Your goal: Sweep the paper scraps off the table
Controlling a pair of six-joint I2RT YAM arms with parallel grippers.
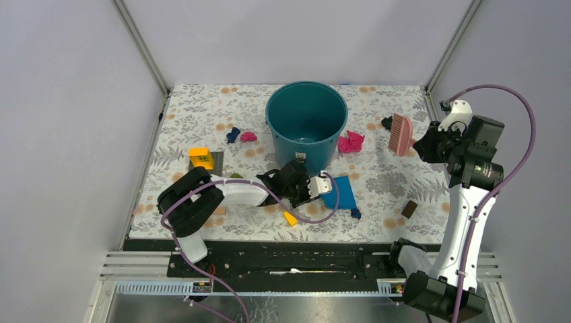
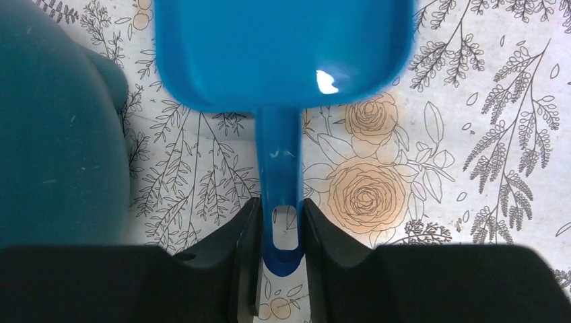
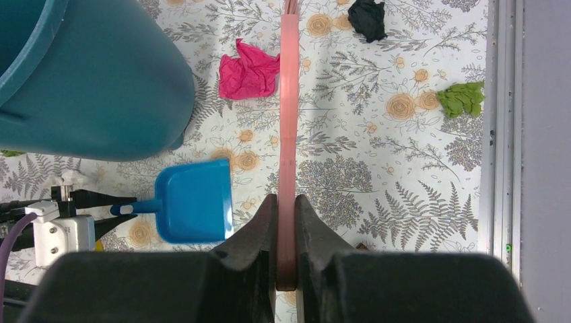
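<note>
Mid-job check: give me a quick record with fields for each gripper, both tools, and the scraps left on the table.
left gripper: shut on dustpan handle
right gripper: shut on brush handle
dustpan: just in front of bucket, no scraps in it
brush: right of bucket, between pink scrap and black scrap
green scrap: near the table edge
left of bucket: small pink scrap, blue scrap

Table (image 1: 195, 101) with paper scraps (image 1: 350, 142), teal bucket (image 1: 324, 149)
</note>
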